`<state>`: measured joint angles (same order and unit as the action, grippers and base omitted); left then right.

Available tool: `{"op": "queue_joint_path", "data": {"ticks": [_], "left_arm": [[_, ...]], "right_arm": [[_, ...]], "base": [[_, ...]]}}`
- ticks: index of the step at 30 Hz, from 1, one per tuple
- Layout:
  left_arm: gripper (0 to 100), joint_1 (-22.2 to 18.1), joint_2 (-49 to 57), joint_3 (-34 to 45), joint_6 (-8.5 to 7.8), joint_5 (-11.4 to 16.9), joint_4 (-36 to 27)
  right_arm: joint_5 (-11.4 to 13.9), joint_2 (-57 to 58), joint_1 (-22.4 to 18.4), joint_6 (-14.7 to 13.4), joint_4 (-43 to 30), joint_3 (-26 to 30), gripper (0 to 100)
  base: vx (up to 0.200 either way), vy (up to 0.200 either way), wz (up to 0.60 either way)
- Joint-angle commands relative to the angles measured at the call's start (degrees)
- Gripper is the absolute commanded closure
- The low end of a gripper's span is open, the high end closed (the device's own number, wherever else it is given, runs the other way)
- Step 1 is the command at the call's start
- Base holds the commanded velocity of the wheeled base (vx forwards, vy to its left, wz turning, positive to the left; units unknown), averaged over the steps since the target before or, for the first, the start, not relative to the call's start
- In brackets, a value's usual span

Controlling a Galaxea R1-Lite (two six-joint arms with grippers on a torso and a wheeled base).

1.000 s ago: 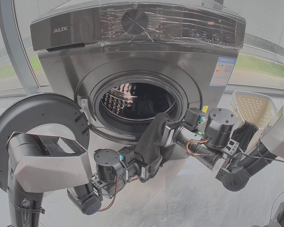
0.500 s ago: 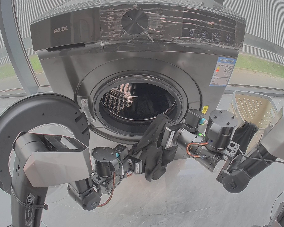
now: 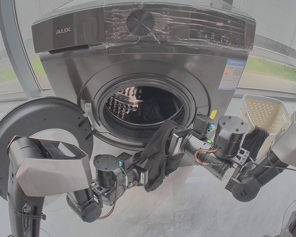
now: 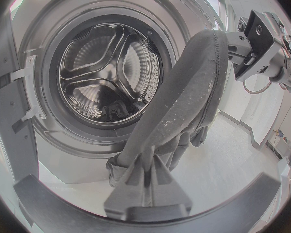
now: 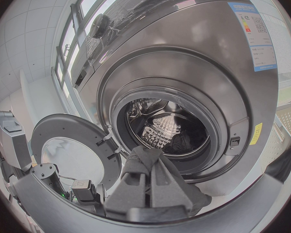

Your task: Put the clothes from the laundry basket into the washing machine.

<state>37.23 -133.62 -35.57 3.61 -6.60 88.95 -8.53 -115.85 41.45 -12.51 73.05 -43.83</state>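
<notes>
Left end effector (image 3: 146, 178): fingers pressed together on a low fold of the dark garment (image 3: 158, 152). Its arm is held low over the floor (image 3: 187, 201), forearm about level, pointing toward the washing machine (image 3: 72, 69).

Right end effector (image 3: 172, 139): pinching the upper edge of the same garment, higher than the left end effector and nearer the machine. Its forearm runs in from the laundry basket (image 3: 264, 111) side, wrist just below the rim of the drum (image 3: 144, 104).

Dark garment: charcoal to black knit, stitched hem along one edge, pale lint specks on the surface. It is stretched as a sloping band between the two end effectors, with loose folds hanging below the left one. It is in the air, just in front of and below the drum mouth.

Washing machine: dark grey front loader, directly ahead of both end effectors. The door (image 3: 39, 116) is swung open beyond the left end effector. More dark clothes (image 4: 114, 109) lie at the bottom of the drum.

Markings: a logo on the front at the detergent drawer; control panel (image 3: 187, 27) and dial (image 3: 140, 22) under crinkled plastic film, small icons too fine to read; a blue-and-white sticker (image 3: 233, 73) and a small yellow sticker (image 3: 213, 114) above the right end effector.

Laundry basket: pale, perforated, behind the right arm, with a second dark cloth (image 3: 256, 139) draped at its edge.
</notes>
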Motion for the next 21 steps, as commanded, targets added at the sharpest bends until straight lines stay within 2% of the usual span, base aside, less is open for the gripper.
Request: {"op": "queue_joint_path", "data": {"ticks": [1,7,11,12,15,21], "left_arm": [[0,0.0,0.4,0.2,0.00,0.0,0.2],[0,0.6,0.2,0.1,0.43,0.2,0.1],[0,1.0,-0.1,-0.3,0.43,1.2,0.0],[0,1.5,-0.6,-0.4,0.52,2.6,0.0],[0,2.1,-1.2,-1.5,0.43,3.4,0.0],[0,2.4,-4.0,-6.2,0.08,3.3,0.0]], "right_arm": [[0.0,-0.1,0.0,-0.1,0.0,0.1,100],[-0.1,-0.2,0.0,0.0,0.0,0.0,100],[0.0,-0.3,0.1,0.0,0.0,0.0,100],[-0.1,-0.7,0.1,0.0,0.1,-0.1,100],[-0.1,-1.0,0.1,0.0,0.1,-0.2,100],[-0.1,-1.0,0.0,-0.1,0.1,-0.1,100]], "base": [[0.000,0.000,0.00],[0.000,0.000,0.00],[0.000,0.000,0.00],[0.000,0.000,0.00],[0.000,0.000,0.00],[0.000,0.000,0.00]]}}
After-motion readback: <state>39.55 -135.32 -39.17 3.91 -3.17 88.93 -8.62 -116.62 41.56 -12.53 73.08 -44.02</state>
